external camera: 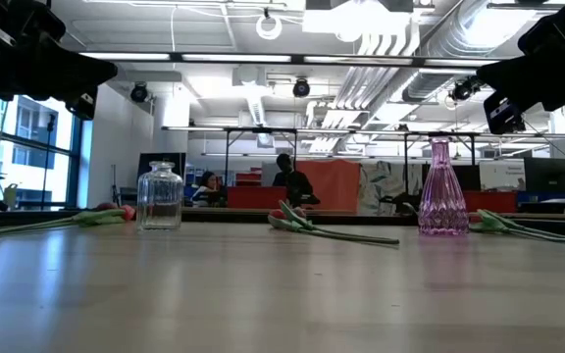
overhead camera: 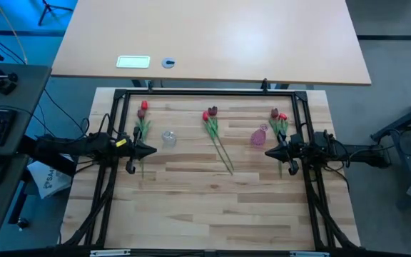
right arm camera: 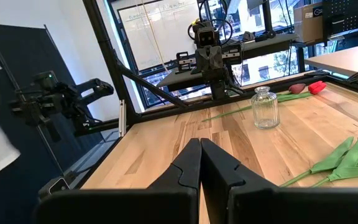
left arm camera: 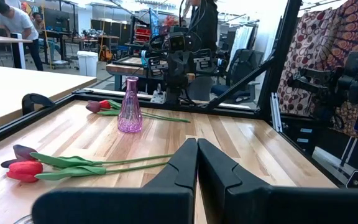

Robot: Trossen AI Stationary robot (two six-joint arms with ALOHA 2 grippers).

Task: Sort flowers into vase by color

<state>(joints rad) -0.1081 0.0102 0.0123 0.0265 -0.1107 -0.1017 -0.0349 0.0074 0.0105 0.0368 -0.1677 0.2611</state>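
Three pairs of tulips lie flat on the wooden table, each pair with one red and one maroon head: a left pair (overhead camera: 143, 118), a middle pair (overhead camera: 212, 127) and a right pair (overhead camera: 278, 121). A clear glass jar (overhead camera: 168, 138) stands upright beside the left pair. A pink glass vase (overhead camera: 260, 135) stands upright beside the right pair. My left gripper (overhead camera: 150, 150) hovers shut at the table's left, near the left pair's stems. My right gripper (overhead camera: 270, 152) hovers shut at the table's right, just near of the pink vase. The wrist views show both pairs of fingers closed, left (left arm camera: 197, 155) and right (right arm camera: 200, 155).
A black metal frame (overhead camera: 205, 92) borders the table's far, left and right sides. The near half of the wooden table (overhead camera: 212, 207) holds no objects. A second table (overhead camera: 212, 36) stands beyond the far edge. People show in the room behind (external camera: 287, 181).
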